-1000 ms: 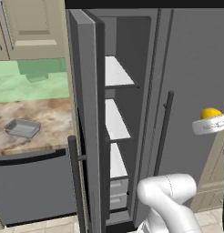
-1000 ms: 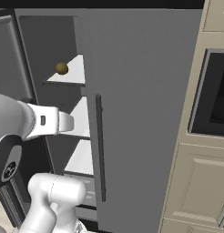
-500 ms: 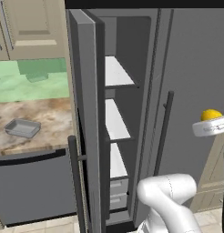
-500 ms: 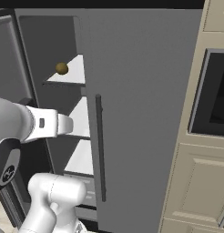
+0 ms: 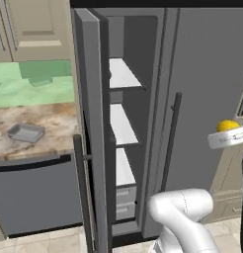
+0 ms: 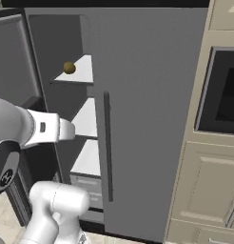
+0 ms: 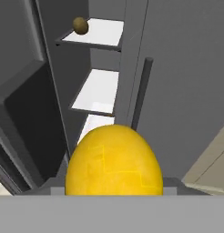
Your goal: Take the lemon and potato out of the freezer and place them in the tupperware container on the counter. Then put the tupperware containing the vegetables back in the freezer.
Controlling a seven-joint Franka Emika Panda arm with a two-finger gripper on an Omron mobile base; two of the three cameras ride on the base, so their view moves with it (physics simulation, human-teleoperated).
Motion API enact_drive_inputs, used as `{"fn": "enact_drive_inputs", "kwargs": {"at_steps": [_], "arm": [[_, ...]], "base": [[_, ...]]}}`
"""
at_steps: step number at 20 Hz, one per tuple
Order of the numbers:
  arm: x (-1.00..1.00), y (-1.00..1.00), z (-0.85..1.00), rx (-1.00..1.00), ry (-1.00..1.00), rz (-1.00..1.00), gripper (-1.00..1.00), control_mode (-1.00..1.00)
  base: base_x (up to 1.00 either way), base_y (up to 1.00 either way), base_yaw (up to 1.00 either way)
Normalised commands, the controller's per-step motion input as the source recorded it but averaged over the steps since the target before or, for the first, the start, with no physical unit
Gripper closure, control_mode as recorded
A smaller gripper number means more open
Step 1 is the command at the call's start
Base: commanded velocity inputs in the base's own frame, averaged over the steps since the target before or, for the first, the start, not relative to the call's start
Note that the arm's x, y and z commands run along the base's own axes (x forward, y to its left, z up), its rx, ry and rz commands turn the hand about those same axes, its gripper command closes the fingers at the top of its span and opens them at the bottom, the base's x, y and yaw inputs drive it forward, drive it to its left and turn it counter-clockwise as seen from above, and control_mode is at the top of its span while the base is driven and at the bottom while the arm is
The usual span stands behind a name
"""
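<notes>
Left base view: the lemon sat at 3 o'clock of frame on the white hand, out in front of the closed right door, well apart from the open freezer. The tupperware container lay at 9 o'clock on the desk, nothing visible in it.

Right base view: the potato rested on the top shelf, at 11 o'clock. The arm crossed at 9 o'clock.

Hand view: the lemon filled 6 o'clock between the fingers; the claw was gripping the lemon. The potato showed at 11 o'clock.

Step judged: carrying the first item to the container. Next move likely needs a wide swing toward the desk, past the open door, then a release over the tray. Potato not yet fetched.
</notes>
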Motion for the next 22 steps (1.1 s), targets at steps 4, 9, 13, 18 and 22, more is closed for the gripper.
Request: {"fn": "enact_drive_inputs", "kwargs": {"at_steps": [4,9,13,18,22], "arm": [[0.0,0.0,0.0,0.0,0.0,0.0,1.0,1.0],[0.0,0.0,0.0,0.0,0.0,0.0,1.0,1.0],[0.0,0.0,0.0,0.0,0.0,0.0,1.0,1.0],[0.0,0.0,0.0,0.0,0.0,0.0,1.0,1.0],[0.0,0.0,0.0,0.0,0.0,0.0,1.0,1.0]], "base": [[-1.0,0.0,-0.01],[-1.0,0.0,0.0],[-0.94,0.12,0.0],[-0.69,0.63,0.0],[-0.05,1.0,0.0]]}}
